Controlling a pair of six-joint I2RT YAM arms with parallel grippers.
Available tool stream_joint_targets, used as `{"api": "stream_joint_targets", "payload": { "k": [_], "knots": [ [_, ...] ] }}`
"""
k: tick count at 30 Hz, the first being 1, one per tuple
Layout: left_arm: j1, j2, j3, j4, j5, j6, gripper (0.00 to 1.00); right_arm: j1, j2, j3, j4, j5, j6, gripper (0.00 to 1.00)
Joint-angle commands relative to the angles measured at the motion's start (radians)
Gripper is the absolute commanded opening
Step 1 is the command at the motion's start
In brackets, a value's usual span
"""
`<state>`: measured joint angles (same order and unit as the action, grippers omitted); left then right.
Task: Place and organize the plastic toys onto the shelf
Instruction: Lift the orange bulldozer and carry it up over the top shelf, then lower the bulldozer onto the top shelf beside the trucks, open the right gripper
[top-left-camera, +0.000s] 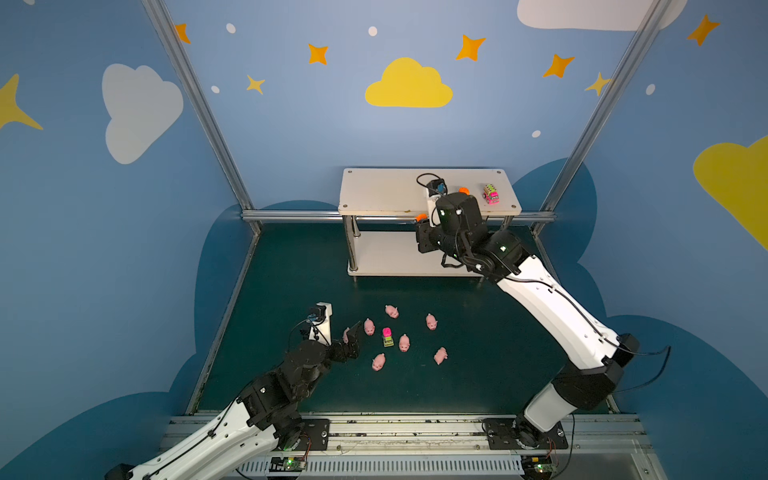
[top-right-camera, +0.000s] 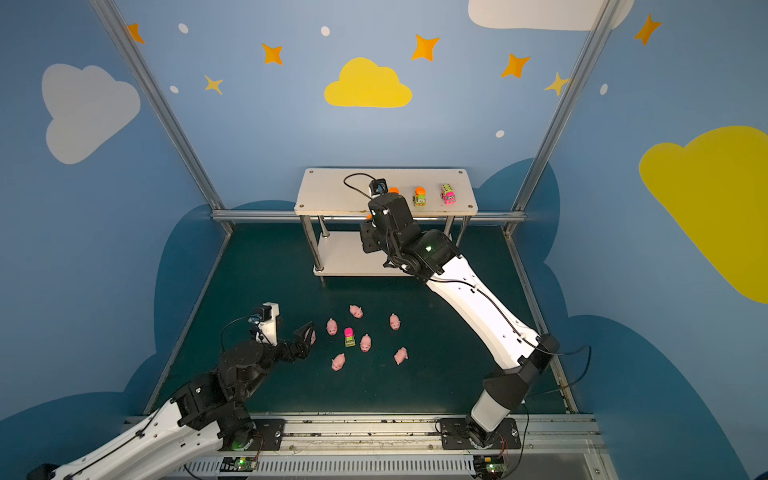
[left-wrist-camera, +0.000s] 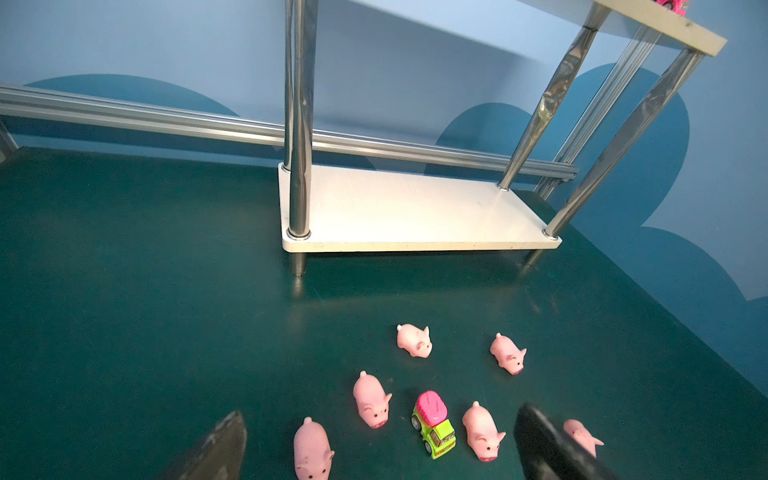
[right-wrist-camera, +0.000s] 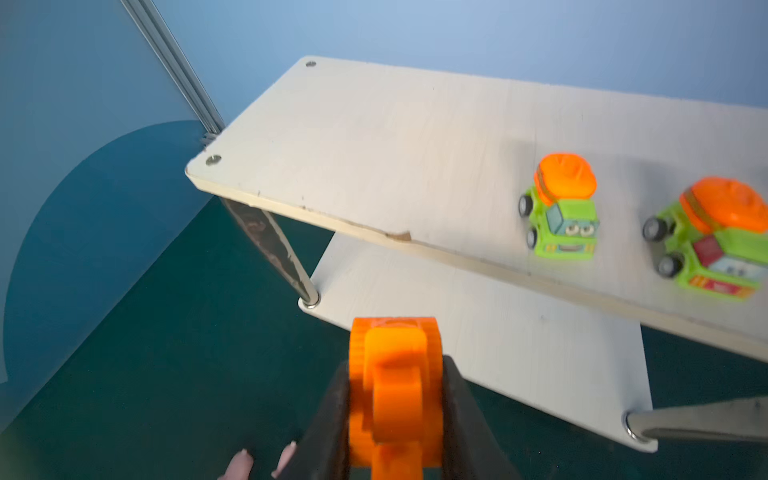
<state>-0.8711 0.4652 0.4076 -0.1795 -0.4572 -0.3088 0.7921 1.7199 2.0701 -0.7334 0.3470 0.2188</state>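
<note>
The shelf (top-left-camera: 386, 191) (top-right-camera: 332, 191) stands at the back of the green mat. On its top board stand two green trucks with orange tops (right-wrist-camera: 563, 208) (right-wrist-camera: 715, 241) and a pink vehicle (top-left-camera: 491, 194) (top-right-camera: 448, 194). My right gripper (right-wrist-camera: 395, 374) (top-left-camera: 422, 220) is shut on an orange toy vehicle (right-wrist-camera: 395, 382), just in front of the top board's front edge. Several pink pigs (top-left-camera: 391, 311) (left-wrist-camera: 372, 401) and a green and pink vehicle (top-left-camera: 387, 336) (left-wrist-camera: 434, 424) lie on the mat. My left gripper (left-wrist-camera: 382, 411) (top-left-camera: 352, 332) hangs open over their left side, and nothing is between its fingers.
The lower board (left-wrist-camera: 415, 208) carries nothing. Chrome legs (left-wrist-camera: 297, 124) stand at the shelf's corners. An aluminium rail (top-left-camera: 291, 215) runs along the back wall behind the shelf. Blue walls close in both sides of the mat (top-left-camera: 291, 270).
</note>
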Motion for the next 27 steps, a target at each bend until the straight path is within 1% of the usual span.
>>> {"api": "stream_joint_targets", "payload": {
  "k": [1, 7, 11, 15, 27],
  "knots": [
    [0.01, 0.006, 0.023, 0.033, -0.017, 0.026, 1.0, -0.026, 0.092, 0.144, -0.078, -0.012, -0.061, 0.29],
    [0.025, 0.023, 0.022, 0.057, -0.023, 0.038, 1.0, -0.082, 0.277, 0.397, -0.144, -0.061, -0.057, 0.29],
    [0.035, 0.037, 0.016, 0.06, -0.039, 0.053, 1.0, -0.093, 0.352, 0.499, -0.155, -0.069, -0.059, 0.29],
    [0.044, 0.042, 0.013, 0.064, -0.032, 0.056, 1.0, -0.106, 0.39, 0.537, -0.159, -0.077, -0.054, 0.29],
    [0.058, 0.038, 0.004, 0.074, -0.019, 0.06, 1.0, -0.13, 0.414, 0.542, -0.155, -0.094, -0.032, 0.31]
  ]
}}
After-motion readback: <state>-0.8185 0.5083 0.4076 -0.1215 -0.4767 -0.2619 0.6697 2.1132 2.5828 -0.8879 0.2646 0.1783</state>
